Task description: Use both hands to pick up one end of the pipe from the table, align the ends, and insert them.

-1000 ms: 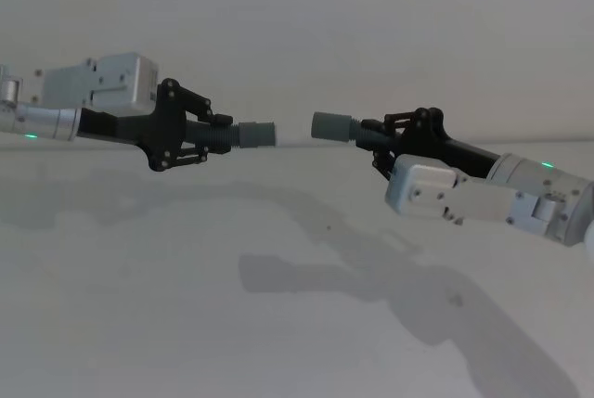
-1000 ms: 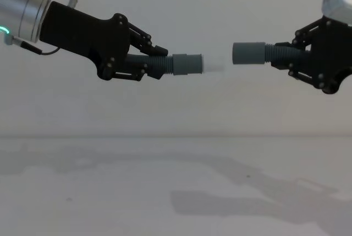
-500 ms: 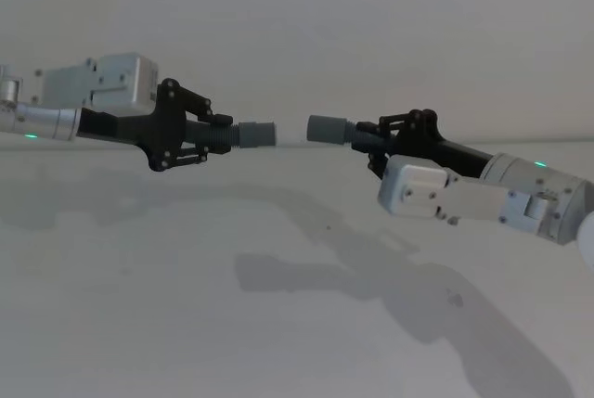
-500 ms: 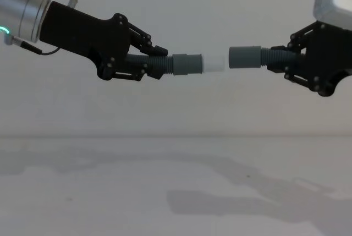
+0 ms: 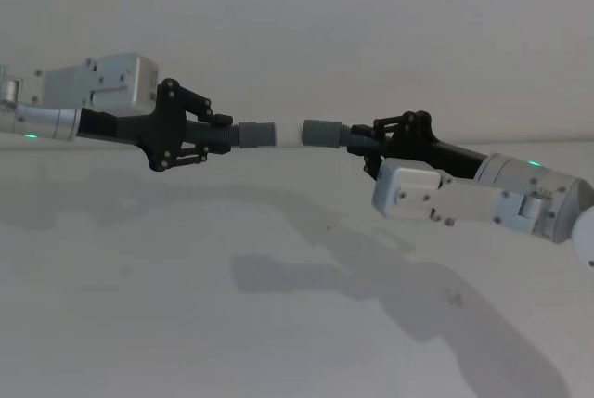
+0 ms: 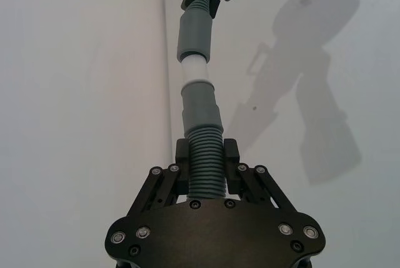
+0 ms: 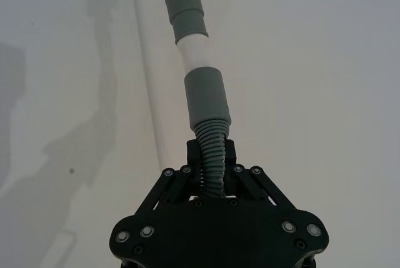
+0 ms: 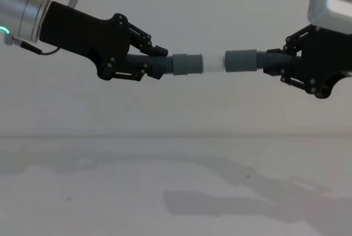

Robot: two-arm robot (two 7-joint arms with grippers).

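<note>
Well above the table, on the left, the left gripper is clamped on the ribbed body of the straight pipe piece, its fingers gripping behind the smooth cuff so that the cuff and its narrower white tip jut out free ahead of the fingertips, pointing toward the other arm. Holding it by the ribs leaves the whole mating end clear for insertion.

Just beyond that tip, between the two grippers, the white tip meets the mouth of the second piece's grey cuff; in the left wrist view the tip appears to have just entered the cuff, with most of the white still exposed, so the insertion looks begun but not seated.

On the right, the right gripper is closed on the ribbed section of the other pipe piece, again behind its cuff, which projects ahead of the fingertips. Both pieces are held roughly level and nearly in line so that the ends can slide together; a slight tilt could jam the tip.
</note>
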